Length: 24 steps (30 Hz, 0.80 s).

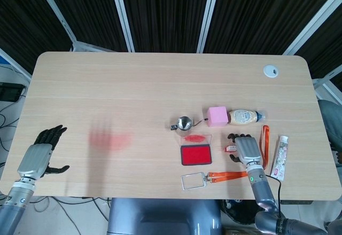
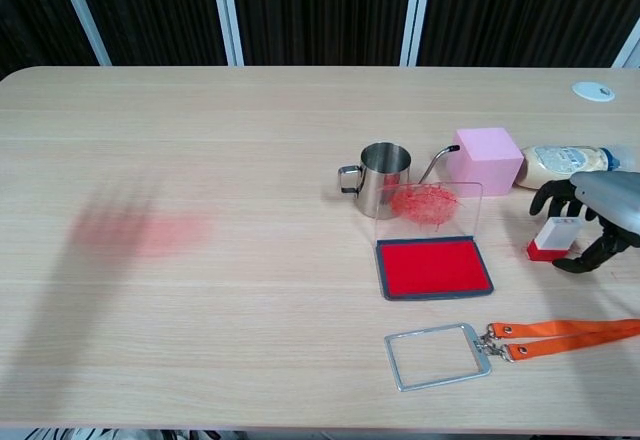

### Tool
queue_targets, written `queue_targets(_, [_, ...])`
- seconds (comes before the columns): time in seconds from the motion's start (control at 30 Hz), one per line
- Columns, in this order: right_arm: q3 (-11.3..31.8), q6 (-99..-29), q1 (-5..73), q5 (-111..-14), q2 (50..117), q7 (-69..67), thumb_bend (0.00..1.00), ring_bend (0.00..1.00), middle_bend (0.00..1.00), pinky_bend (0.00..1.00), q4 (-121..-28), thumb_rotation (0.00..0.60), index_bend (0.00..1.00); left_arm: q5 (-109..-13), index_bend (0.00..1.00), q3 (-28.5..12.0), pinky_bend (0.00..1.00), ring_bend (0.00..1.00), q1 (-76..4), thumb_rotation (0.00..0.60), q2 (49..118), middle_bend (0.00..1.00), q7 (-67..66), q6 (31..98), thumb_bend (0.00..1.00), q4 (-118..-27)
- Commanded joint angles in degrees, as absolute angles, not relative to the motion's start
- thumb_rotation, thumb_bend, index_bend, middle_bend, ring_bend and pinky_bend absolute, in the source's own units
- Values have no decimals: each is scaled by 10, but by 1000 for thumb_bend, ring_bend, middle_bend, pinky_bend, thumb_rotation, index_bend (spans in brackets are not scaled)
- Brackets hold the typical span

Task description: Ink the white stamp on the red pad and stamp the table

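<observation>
Orange lanyard strap with its clear badge holder lies nearest me on the wooden tabletop. Just beyond it sits the red ink pad, its clear lid standing open and smeared with red. To the right of the pad my right hand hangs over the white stamp, which stands on the tabletop on its red base; my fingers curl loosely around it with gaps on either side, so I am cupping it rather than gripping it. From the head view the stamp peeks out at the left of that hand, and a white tube lies further right. My left hand hovers over the far left edge of the tabletop, fingers spread, holding nothing. A faint red smudge marks the wood on the left side. Behind the pad stand a small steel cup, a pink block and a lying mayonnaise bottle. A white grommet is at the far right corner.
</observation>
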<state>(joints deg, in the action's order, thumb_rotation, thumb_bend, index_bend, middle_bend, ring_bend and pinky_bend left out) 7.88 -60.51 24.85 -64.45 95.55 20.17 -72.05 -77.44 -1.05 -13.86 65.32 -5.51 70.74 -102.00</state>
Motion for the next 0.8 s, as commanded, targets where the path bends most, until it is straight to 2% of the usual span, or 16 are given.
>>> queue_targets(0.03, [79, -604, 249, -639, 951, 211, 218, 263, 258, 281, -727, 600, 93, -775, 0, -11, 0, 0, -139, 600, 653, 0, -55, 708, 14, -1020])
queue_targets(0.17, [81, -617, 248, -641, 934, 228, 200, 209, 192, 259, -752, 600, 54, -775, 0, -11, 0, 0, -138, 600, 653, 0, -54, 708, 14, -1020])
queue_targets(0.47, [82, -682, 233, -695, 814, 257, 185, 134, 112, 242, -883, 600, 47, -782, 0, -9, 0, 0, -139, 600, 652, 0, -53, 709, 14, -1019])
queue_targets(0.57, [70, -716, 215, -731, 759, 256, 171, 101, 80, 242, -926, 600, 31, -787, 0, -8, 0, 0, -138, 600, 652, 0, -52, 712, 14, -1018])
queue_targets(0.7, [45, -765, 179, -779, 694, 236, 138, 7, 4, 214, -962, 600, 0, -793, 0, -9, 0, 0, -137, 600, 652, 0, -54, 718, 14, -1014])
queue_targets(0.8, [24, -807, 146, -814, 663, 207, 127, 0, 0, 212, -973, 600, 0, -801, 0, -8, 0, 0, -137, 600, 654, 0, -61, 724, 14, -1008])
